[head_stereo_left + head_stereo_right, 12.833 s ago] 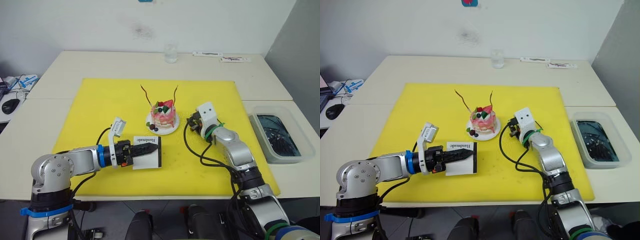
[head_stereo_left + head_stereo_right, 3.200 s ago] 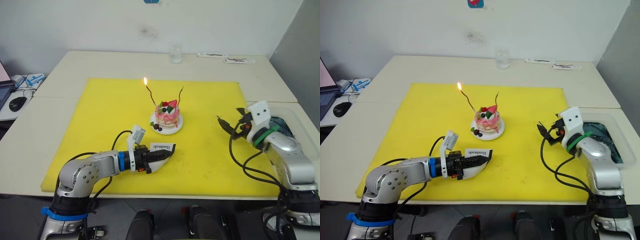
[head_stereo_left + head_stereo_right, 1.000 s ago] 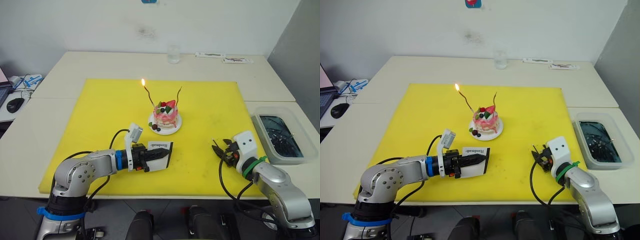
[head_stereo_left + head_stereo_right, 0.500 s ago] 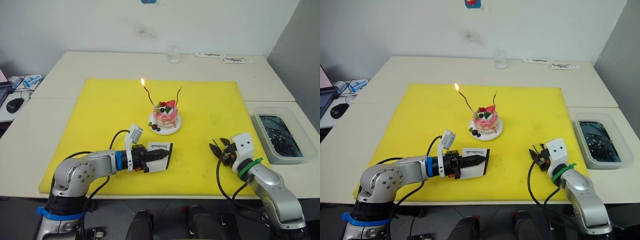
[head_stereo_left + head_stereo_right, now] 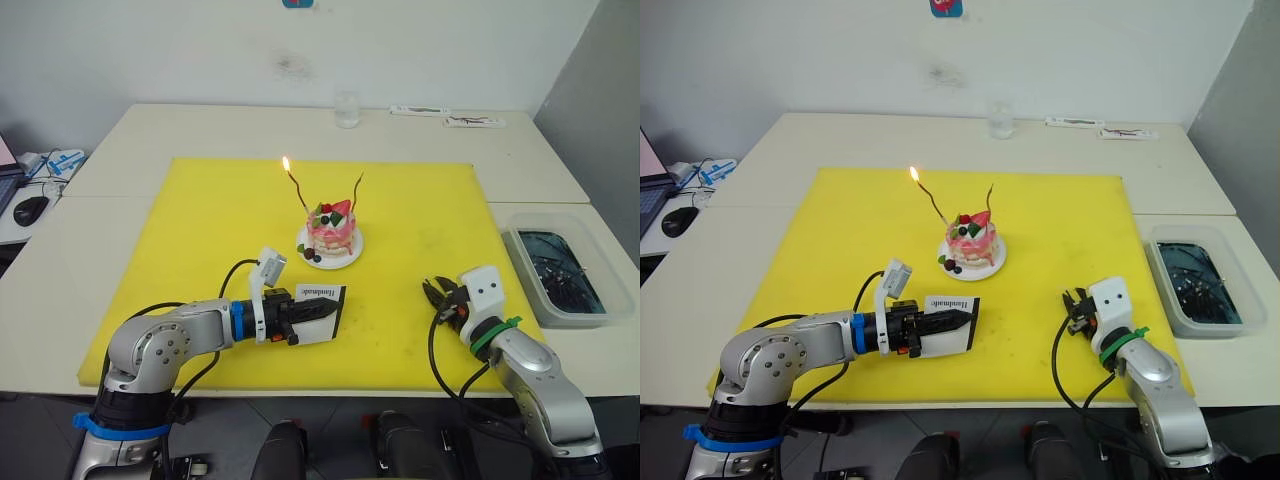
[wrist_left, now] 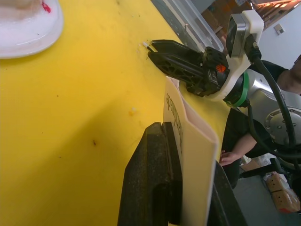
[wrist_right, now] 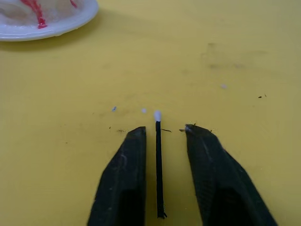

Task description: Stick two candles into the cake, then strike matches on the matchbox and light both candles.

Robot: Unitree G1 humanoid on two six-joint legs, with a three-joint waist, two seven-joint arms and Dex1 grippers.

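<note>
The pink cake (image 5: 330, 226) sits on its white plate (image 5: 347, 254) mid-mat. Two candles stand in it. The left candle (image 5: 297, 190) burns with a small flame. The right candle (image 5: 357, 189) carries no flame. My left gripper (image 5: 325, 305) is shut on the white matchbox (image 6: 193, 155), held on edge just above the mat. Low over the mat at the front right, my right gripper (image 7: 164, 129) is open. A dark match (image 7: 158, 165) with a pale tip lies on the mat between its fingers (image 7: 123, 179), touching neither.
A yellow mat (image 5: 200, 230) covers the table's middle. A clear tub (image 5: 520, 262) of dark water stands off the mat's right edge. A glass (image 5: 346, 108) and flat packets (image 5: 445, 115) sit at the back. A mouse (image 5: 22, 210) lies far left.
The left candle was unlit in the earliest frames and has been lit since. My right gripper moved from beside the cake to the front right of the mat. The left gripper still holds the matchbox.
</note>
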